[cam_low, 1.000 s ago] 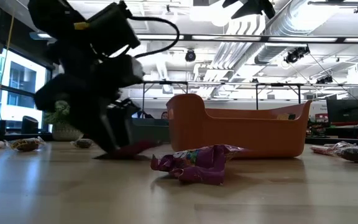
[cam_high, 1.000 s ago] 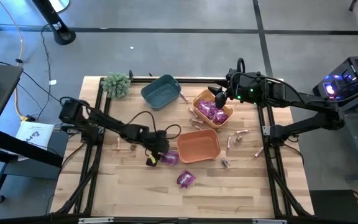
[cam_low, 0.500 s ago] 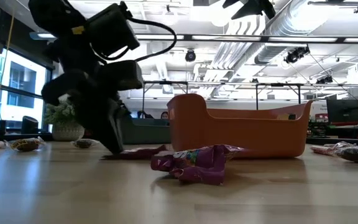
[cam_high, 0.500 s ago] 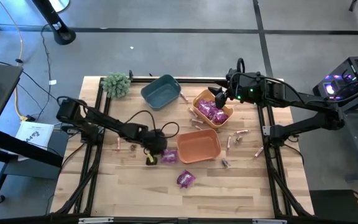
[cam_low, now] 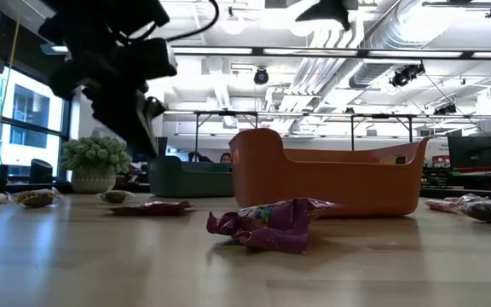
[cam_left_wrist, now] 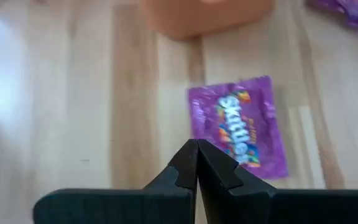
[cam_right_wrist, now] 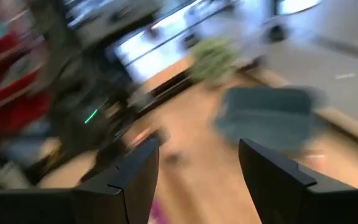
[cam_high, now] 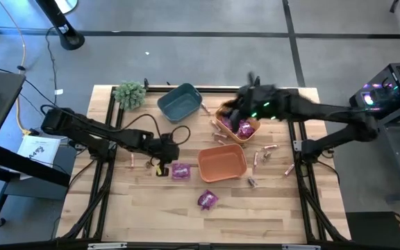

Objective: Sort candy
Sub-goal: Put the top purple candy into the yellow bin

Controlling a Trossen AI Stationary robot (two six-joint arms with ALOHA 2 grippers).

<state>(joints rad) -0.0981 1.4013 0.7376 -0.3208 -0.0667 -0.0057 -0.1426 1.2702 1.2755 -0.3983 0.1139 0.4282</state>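
Note:
A purple candy packet (cam_high: 180, 171) lies flat on the table left of the orange bin (cam_high: 222, 162); it also shows in the left wrist view (cam_left_wrist: 238, 134) and the low view (cam_low: 152, 207). My left gripper (cam_high: 162, 167) is shut and empty, raised just left of that packet (cam_left_wrist: 197, 144). A second, crumpled purple packet (cam_high: 207, 200) lies nearer the front edge (cam_low: 267, 226). Several purple packets lie in the yellow bin (cam_high: 238, 125). My right gripper (cam_high: 229, 111) is open and empty (cam_right_wrist: 197, 142), blurred, above the yellow bin's left side.
A teal bin (cam_high: 179, 102) and a green plant ball (cam_high: 130, 94) stand at the back. Slim pink sticks (cam_high: 269, 148) and small dark pieces (cam_high: 252, 182) lie scattered right of the orange bin and between the bins. Two small pieces (cam_high: 132, 161) lie on the left.
My left gripper, down on the purple packet beside the orange bin, has dragged it a little toward the table's left, then risen off it and gone left; the packet now lies flat. My right gripper has swung quickly toward the table's left over the yellow bin.

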